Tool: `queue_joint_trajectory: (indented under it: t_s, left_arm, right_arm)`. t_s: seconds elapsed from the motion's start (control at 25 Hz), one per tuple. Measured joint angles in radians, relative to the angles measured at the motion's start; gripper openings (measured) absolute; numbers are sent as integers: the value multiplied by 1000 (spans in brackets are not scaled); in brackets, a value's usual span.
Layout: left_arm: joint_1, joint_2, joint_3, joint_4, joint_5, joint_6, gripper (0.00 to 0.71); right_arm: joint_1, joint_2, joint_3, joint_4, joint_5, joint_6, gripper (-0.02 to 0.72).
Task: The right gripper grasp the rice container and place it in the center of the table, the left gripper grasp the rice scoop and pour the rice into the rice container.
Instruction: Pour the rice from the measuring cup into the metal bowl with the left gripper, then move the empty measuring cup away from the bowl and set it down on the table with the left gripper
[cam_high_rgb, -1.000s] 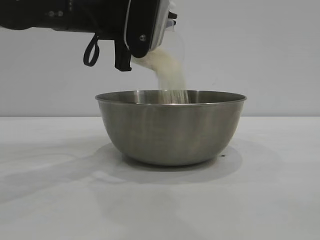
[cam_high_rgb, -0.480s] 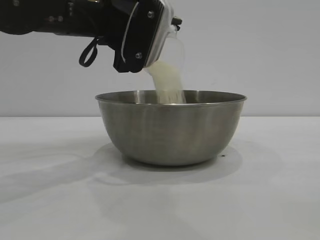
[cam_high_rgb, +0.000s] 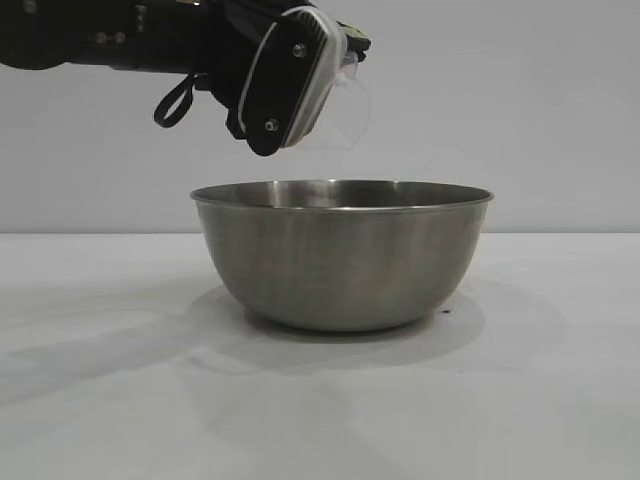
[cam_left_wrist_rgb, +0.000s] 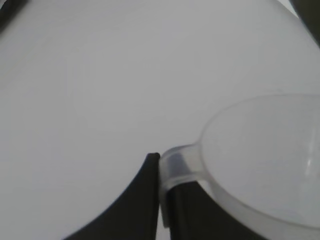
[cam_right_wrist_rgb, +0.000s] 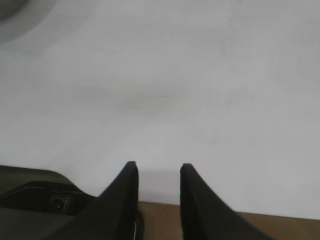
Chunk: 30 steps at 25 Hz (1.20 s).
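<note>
Nearest in the exterior view: bare white table (cam_high_rgb: 100, 400). On it, mid-table, upright, the steel bowl (cam_high_rgb: 342, 255); inside hidden by its wall, so no rice visible from here. Above its left half, clear of the rim: clear plastic scoop (cam_high_rgb: 340, 105), tipped hard over, mouth down toward the bowl, looking empty, no grains falling. Held by the left gripper (cam_left_wrist_rgb: 161, 197), fingers pressed together on the scoop's side handle, as seen in the left wrist view. Behind, plain grey wall.

Right gripper (cam_right_wrist_rgb: 158, 172) parked elsewhere over bare table, fingers apart, holding nothing.

Handling, as judgement: scoop likely very light, stiff, smooth and a bit slippery; handle the sensible place to pinch, thin walls probably prone to flexing or cracking under a hard squeeze. Bowl probably heavier, rigid, slick; best taken by the thin rolled rim.
</note>
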Motion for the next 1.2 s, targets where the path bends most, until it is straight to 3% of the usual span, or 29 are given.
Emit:
queue_joint_trajectory:
  t_s: [0.2,0.48,1.0,1.2]
  left_arm:
    - [0,0,0,0,0,-68,0]
    - [0,-13,0,-31,-2,-400,0]
    - [0,-57,0,-246,-2,-1039,0]
    - [0,-87,8,-388,-4,-1171,0]
  right_arm:
    - [0,0,0,0,0,0,208]
    - [0,0,0,0,0,0,208]
    - [0,0,0,0,0,0,208]
    - [0,0,0,0,0,0,208]
